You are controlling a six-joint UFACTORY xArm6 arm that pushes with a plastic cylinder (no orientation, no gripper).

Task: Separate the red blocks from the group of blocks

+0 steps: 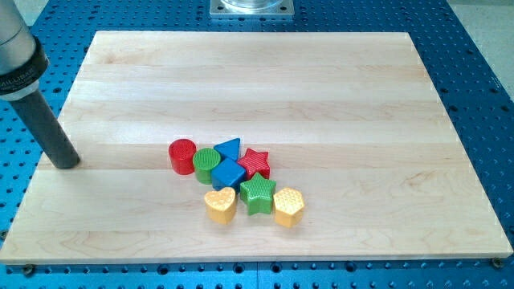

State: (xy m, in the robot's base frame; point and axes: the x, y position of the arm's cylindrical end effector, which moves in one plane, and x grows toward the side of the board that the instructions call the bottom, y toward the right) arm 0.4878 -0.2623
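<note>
A red cylinder (182, 156) sits at the left end of a tight cluster on the wooden board (337, 88). A red star (255, 162) sits at the cluster's right side, touching a blue triangle (230, 148) and a blue cube (228, 172). A green cylinder (206, 164) stands between the red cylinder and the blue cube. My tip (64, 163) rests near the board's left edge, well to the left of the red cylinder and apart from all blocks.
A yellow heart (220, 205), a green star (258, 195) and a yellow hexagon (289, 206) form the cluster's lower row. A blue perforated table (482, 88) surrounds the board. A metal mount (251, 7) is at the view's top.
</note>
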